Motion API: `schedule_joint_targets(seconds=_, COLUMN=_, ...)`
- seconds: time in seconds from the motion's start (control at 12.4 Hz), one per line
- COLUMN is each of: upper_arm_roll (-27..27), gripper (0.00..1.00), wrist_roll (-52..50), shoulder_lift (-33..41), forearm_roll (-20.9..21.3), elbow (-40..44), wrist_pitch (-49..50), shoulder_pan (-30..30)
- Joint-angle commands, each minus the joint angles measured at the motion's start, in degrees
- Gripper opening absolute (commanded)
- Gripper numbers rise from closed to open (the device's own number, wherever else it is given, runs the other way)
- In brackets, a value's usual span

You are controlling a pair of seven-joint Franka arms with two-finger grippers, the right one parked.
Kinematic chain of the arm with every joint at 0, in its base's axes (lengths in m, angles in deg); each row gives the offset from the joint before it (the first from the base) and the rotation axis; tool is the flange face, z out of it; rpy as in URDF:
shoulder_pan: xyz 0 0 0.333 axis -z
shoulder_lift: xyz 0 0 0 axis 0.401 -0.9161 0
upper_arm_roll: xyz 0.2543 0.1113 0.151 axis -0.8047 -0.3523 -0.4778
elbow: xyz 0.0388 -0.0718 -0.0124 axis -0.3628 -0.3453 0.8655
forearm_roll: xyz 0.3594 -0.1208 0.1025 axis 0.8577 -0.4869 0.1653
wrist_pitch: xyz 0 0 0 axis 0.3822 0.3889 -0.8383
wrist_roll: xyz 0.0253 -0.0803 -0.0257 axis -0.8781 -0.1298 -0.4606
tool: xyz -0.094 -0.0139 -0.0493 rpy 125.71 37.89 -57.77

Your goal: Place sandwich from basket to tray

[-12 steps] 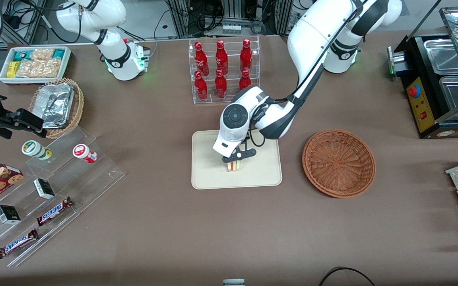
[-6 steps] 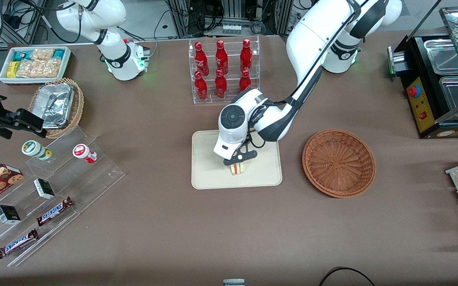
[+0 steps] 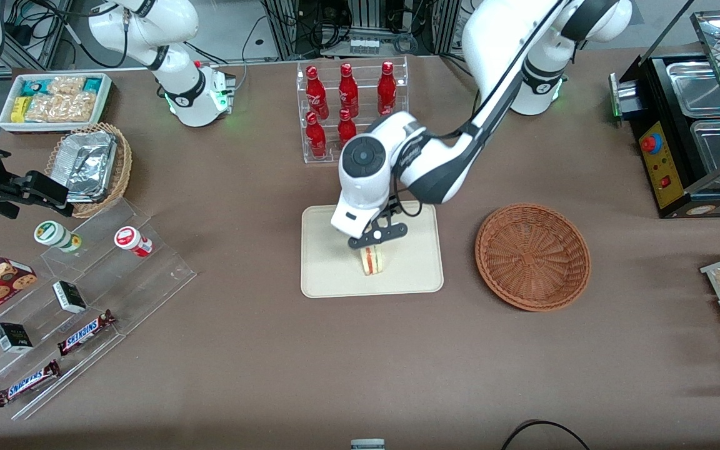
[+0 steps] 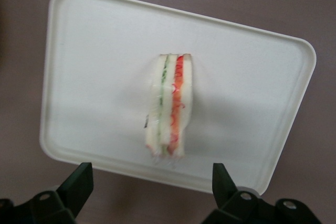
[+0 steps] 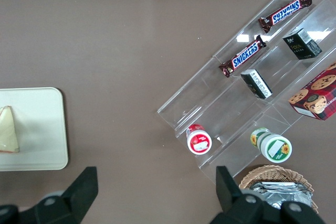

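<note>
The sandwich (image 3: 372,260) (image 4: 169,105) stands on its edge on the cream tray (image 3: 329,275) (image 4: 89,77), its orange-red and green filling showing along the cut side. My left gripper (image 3: 377,236) (image 4: 149,187) hangs open just above the sandwich, with both black fingers (image 4: 79,184) spread wide and nothing between them. The reddish-brown wicker basket (image 3: 532,256) sits beside the tray toward the working arm's end and holds nothing. The sandwich's pale bread face (image 5: 8,129) also appears in the right wrist view on the tray (image 5: 47,129).
A clear rack of red bottles (image 3: 350,109) stands farther from the front camera than the tray. Acrylic steps with snack bars and jars (image 3: 79,294) lie toward the parked arm's end. A black food warmer (image 3: 691,131) stands at the working arm's end.
The gripper has let go of the sandwich and risen off it; the sandwich stays standing on the tray.
</note>
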Motion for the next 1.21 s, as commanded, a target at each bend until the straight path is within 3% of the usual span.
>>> schedule_joint_targets(seconds=0.0, upper_arm_roll=-1.49, gripper=1.00, wrist_roll=5.66, shoulder_lift=4.72, forearm_roll=3.55, elbow=-1.27, wrist_pitch=6.19, shoulder_pan=-0.02)
schedule_joint_targets(seconds=0.32, upper_arm_roll=-3.08, gripper=1.00, wrist_roll=7.68, shoulder_lift=8.41, forearm_roll=4.27, elbow=-2.67, wrist_pitch=12.79, shoulder_pan=-5.29)
schedule_joint_targets(seconds=0.72, upper_arm_roll=-3.16, gripper=1.00, wrist_roll=28.13, shoulder_lift=18.42, forearm_roll=4.01, elbow=-13.73, wrist_pitch=14.21, shoulder_pan=-15.47)
schedule_joint_targets(seconds=1.12, upper_arm_roll=-3.08, gripper=1.00, wrist_roll=45.01, shoulder_lift=25.90, forearm_roll=2.44, elbow=-14.98, wrist_pitch=22.01, shoulder_pan=-25.05)
